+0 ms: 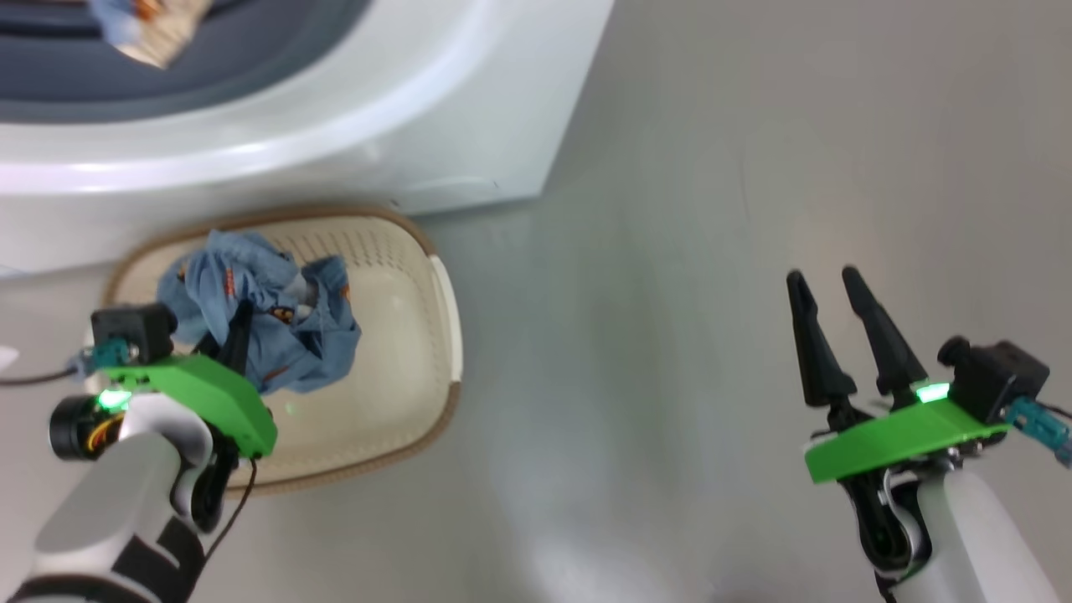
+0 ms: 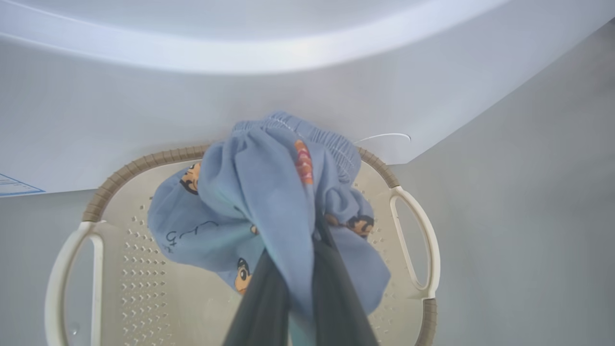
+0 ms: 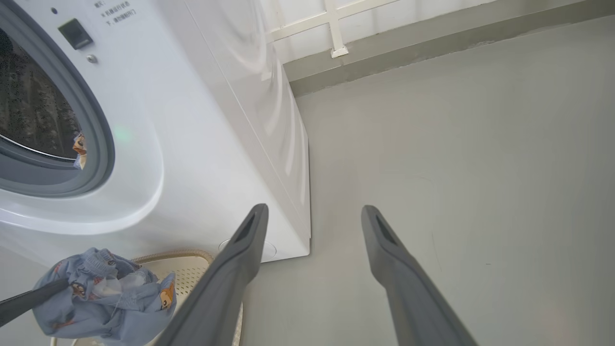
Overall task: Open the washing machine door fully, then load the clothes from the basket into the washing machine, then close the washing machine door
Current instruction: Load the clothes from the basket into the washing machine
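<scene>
- The left end effector (image 1: 241, 331) is clamped on a blue garment (image 1: 276, 318): its dark fingers (image 2: 336, 288) are pressed together with a fold of cloth between them.
- The garment is bunched around those fingers over the basket (image 1: 419, 335). It is light blue with orange cartoon prints, and an elastic waistband shows at its far edge in the left wrist view.
- I cannot tell whether its lower folds touch the basket floor.
- The basket is cream with a brown rim and perforated walls. It sits on the floor (image 1: 712, 251), just in front of the washer (image 1: 377, 109) and near the washer's right front corner.
- Its two side handles (image 2: 413, 240) lie to either side of the garment in the left wrist view.
- A second garment (image 1: 142, 29), blue with cream and orange, lies in the washer's mouth on the grey seal (image 1: 251, 59). In the right wrist view a small piece of it shows at the seal's inner edge, against the dark drum (image 3: 33, 105).
- The right end effector (image 1: 822, 275) hangs over bare floor, well apart from basket and washer. Its fingers are spread wide with nothing between them.
- A small blue label (image 2: 14, 185) sits low on the washer's front.
</scene>
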`<state>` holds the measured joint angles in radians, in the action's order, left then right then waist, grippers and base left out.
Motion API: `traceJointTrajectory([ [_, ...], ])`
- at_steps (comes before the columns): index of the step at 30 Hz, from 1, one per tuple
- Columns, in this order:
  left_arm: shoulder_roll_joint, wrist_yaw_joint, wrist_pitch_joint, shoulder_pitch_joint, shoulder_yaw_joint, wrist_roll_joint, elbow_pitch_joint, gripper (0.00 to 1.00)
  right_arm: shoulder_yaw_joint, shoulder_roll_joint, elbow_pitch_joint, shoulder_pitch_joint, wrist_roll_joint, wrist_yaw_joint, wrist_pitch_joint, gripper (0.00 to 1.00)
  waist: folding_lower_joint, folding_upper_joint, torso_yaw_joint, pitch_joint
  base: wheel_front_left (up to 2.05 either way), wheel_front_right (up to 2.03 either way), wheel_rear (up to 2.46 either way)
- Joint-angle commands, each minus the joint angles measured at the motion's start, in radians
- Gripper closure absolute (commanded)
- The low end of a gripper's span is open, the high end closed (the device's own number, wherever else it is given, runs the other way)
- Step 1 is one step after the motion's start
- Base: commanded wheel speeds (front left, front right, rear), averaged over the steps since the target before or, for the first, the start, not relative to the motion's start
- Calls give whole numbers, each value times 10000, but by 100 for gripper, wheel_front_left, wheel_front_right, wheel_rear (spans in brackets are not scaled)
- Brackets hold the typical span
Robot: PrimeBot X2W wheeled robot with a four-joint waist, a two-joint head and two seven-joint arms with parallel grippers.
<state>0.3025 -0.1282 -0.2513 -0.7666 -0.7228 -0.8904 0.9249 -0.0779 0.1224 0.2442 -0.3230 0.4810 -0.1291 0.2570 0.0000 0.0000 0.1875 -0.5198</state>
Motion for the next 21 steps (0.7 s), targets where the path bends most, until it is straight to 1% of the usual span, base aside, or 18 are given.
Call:
traceJointTrajectory([
  [1,311,-25,-103,391,777,513,-397,100,-180,139,-123,429,-124,-16,48,0,0,0,-681,1117,0,0,0],
  [4,221,-25,-104,925,1770,1357,-857,100,-190,272,-54,639,-133,-16,48,0,0,0,-856,1513,0,0,0],
  [12,-285,-25,-104,2493,4315,3417,-2543,100,-35,531,-26,1176,-146,-16,48,0,0,0,-1174,2449,0,0,0],
  [16,-638,-25,-104,3362,5324,4333,-3526,100,0,621,-34,1480,-151,-16,48,0,0,0,-1241,2940,0,0,0],
  [21,-954,-25,-104,4477,6153,5408,-4898,100,116,681,-83,1898,-147,-16,48,0,0,0,-1311,3458,0,0,0],
])
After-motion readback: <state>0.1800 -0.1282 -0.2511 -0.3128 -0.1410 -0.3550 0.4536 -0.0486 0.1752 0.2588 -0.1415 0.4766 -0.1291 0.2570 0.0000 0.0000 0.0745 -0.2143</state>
